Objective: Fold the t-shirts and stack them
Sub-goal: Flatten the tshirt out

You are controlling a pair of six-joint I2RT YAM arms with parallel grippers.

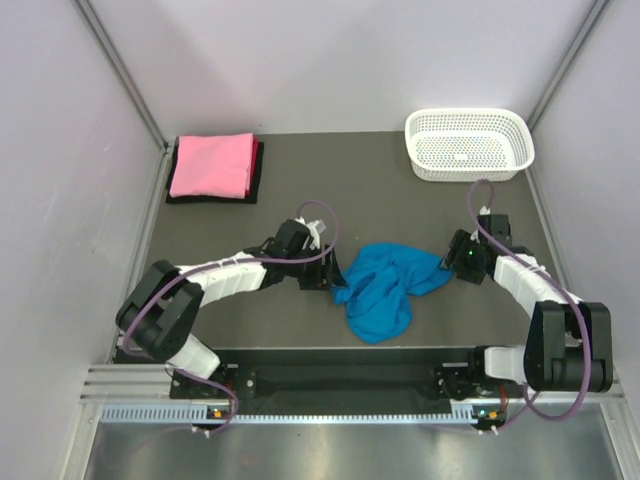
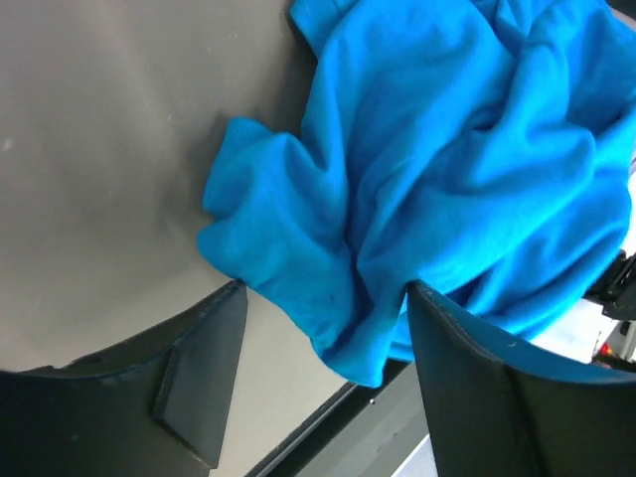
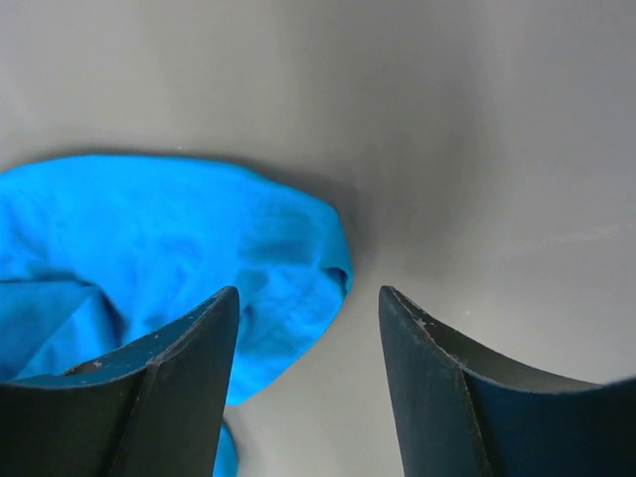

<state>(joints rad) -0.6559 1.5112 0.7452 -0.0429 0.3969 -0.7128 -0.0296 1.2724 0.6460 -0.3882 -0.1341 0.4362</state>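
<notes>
The turquoise-blue t-shirt (image 1: 383, 290) lies crumpled in the middle of the table. A pink t-shirt (image 1: 212, 165) sits folded on a dark t-shirt (image 1: 210, 199) at the back left. My left gripper (image 1: 324, 275) is at the blue shirt's left edge. In the left wrist view the left gripper (image 2: 326, 288) is open, with a fold of blue t-shirt (image 2: 447, 149) hanging between the fingers and touching the right finger (image 2: 477, 378). My right gripper (image 1: 452, 262) is at the shirt's right edge. In the right wrist view the right gripper (image 3: 308, 290) stands open with a rounded corner of the blue t-shirt (image 3: 199, 238) between its fingers.
A white perforated basket (image 1: 468, 143) stands at the back right. Grey walls close in the table on three sides. A metal rail (image 1: 330, 400) runs along the near edge behind the arm bases.
</notes>
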